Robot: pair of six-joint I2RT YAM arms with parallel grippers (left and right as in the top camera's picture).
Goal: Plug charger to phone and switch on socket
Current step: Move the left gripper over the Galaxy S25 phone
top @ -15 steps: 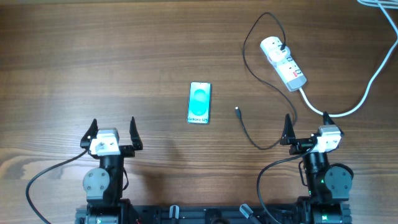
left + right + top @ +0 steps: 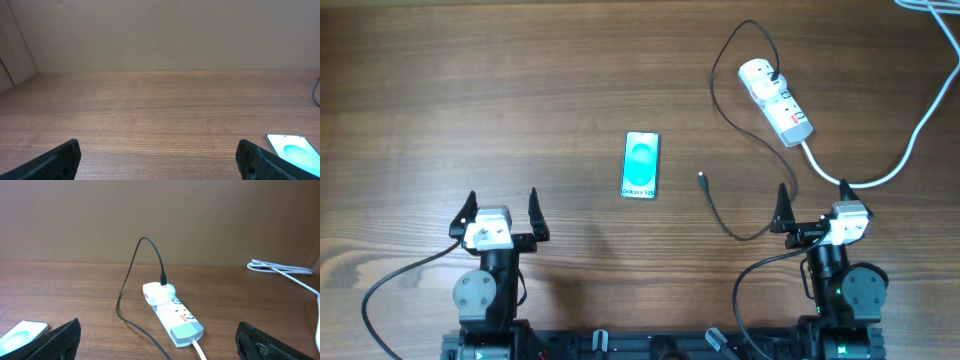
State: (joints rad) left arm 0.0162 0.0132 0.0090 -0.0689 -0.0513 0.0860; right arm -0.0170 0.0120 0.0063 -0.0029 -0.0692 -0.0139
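The phone (image 2: 641,165) lies flat mid-table with its teal screen up; it also shows at the right edge of the left wrist view (image 2: 295,151) and the left edge of the right wrist view (image 2: 20,333). The charger cable (image 2: 720,100) loops from the socket (image 2: 776,99) at the far right, and its small plug end (image 2: 702,178) lies free to the right of the phone. The socket shows in the right wrist view (image 2: 175,315) with the charger cable (image 2: 127,280) plugged in. My left gripper (image 2: 500,208) and right gripper (image 2: 814,203) are open, empty, near the front edge.
A thick white cord (image 2: 920,120) runs from the socket's near end off to the far right corner; it also shows in the right wrist view (image 2: 280,270). A plain wall stands behind the wooden table (image 2: 470,90).
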